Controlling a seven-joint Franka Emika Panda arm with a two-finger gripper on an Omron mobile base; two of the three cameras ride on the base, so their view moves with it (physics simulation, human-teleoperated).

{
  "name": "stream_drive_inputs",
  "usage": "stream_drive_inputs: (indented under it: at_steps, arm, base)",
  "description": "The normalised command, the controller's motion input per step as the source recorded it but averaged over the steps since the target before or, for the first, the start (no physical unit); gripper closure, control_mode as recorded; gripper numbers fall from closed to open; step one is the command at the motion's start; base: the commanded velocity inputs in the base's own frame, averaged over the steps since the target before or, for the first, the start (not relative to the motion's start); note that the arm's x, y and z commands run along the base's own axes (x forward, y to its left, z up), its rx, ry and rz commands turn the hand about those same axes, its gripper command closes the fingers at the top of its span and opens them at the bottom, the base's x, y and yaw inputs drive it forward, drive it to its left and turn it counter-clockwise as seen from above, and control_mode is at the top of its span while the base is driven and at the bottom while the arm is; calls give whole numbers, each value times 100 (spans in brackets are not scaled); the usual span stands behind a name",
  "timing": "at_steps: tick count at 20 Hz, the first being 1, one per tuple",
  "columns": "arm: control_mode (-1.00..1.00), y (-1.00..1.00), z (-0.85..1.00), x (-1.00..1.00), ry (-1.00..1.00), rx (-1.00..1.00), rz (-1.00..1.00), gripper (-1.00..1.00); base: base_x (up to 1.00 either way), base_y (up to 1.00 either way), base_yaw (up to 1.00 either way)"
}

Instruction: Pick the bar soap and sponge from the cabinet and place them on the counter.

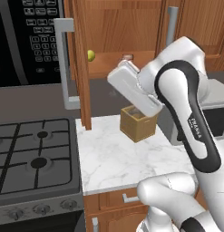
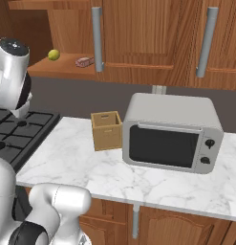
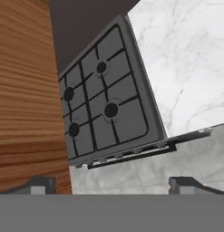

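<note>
The bar soap (image 2: 84, 62), judged stiff, light and slippery, lies at the cabinet (image 2: 138, 33) shelf's front edge; its long sides are best gripped by the jaws, seen parted and empty

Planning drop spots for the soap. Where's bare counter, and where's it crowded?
Bare: the counter front strip, from the stovetop edge across to below the microwave. Crowded: the back, where the wooden box stands beside the microwave.
</note>
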Motion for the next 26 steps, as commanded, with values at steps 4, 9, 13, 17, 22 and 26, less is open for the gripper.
stream_drive_inputs:
  at_steps: [4, 9, 13, 17, 22, 26]
  arm:
    - [-100, -25, -2, -1, -6, -34, 11, -100]
    - [-100, -18, -24, -3, -9, -26, 6, -100]
    - [-100, -23, -21, 4, 0, -22, 7, -100]
    - [-100, -41, 0, 3, 0, -24, 7, -100]
    - [-100, -46, 3, -1, 0, -16, 3, -100]
    - [-100, -40, 8, -5, -2, 0, 0, -100]
  base:
    - [0, 0, 0]
    - [0, 0, 0]
    - [0, 0, 0]
    - [0, 0, 0]
    - [0, 0, 0]
    - [0, 0, 0]
